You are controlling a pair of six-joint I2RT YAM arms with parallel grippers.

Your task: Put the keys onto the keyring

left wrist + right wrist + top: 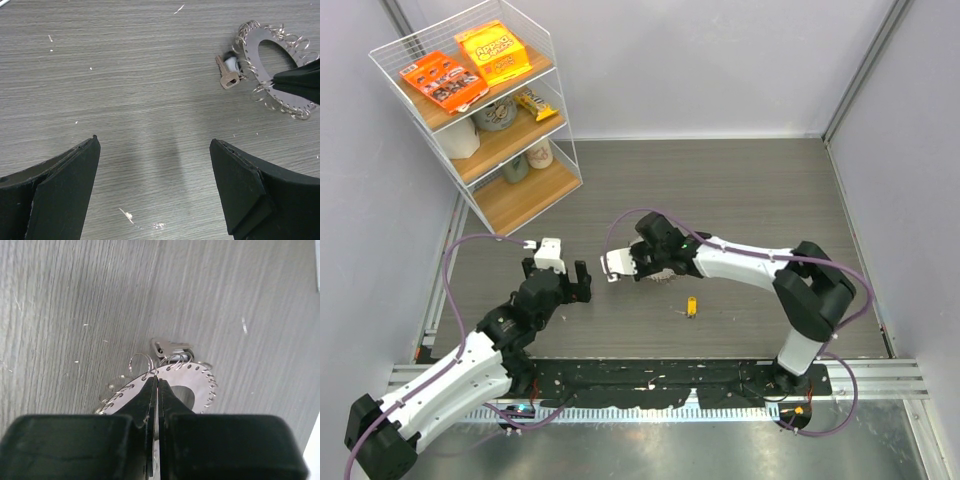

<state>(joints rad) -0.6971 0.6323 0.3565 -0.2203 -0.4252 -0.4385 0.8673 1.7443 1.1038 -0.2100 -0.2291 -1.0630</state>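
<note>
The keyring (200, 385) is a flat silvery disc with a round hole and small wire loops along its rim. My right gripper (155, 384) is shut on its near rim and holds it low over the table; both show in the top view, gripper (653, 266) and ring (663, 279). The plain silver key (170, 346) lies at the ring's left rim, touching its loops; I cannot tell if it is threaded on. In the left wrist view the ring (252, 47) and silver key (227, 75) sit at the upper right. The yellow-headed key (691, 306) lies loose on the table. My left gripper (560, 285) is open and empty, left of the ring.
A wire shelf rack (480, 110) with snack boxes and jars stands at the back left. The metal rail (660, 385) with the arm bases runs along the near edge. Grey walls close in the table on the left, back and right.
</note>
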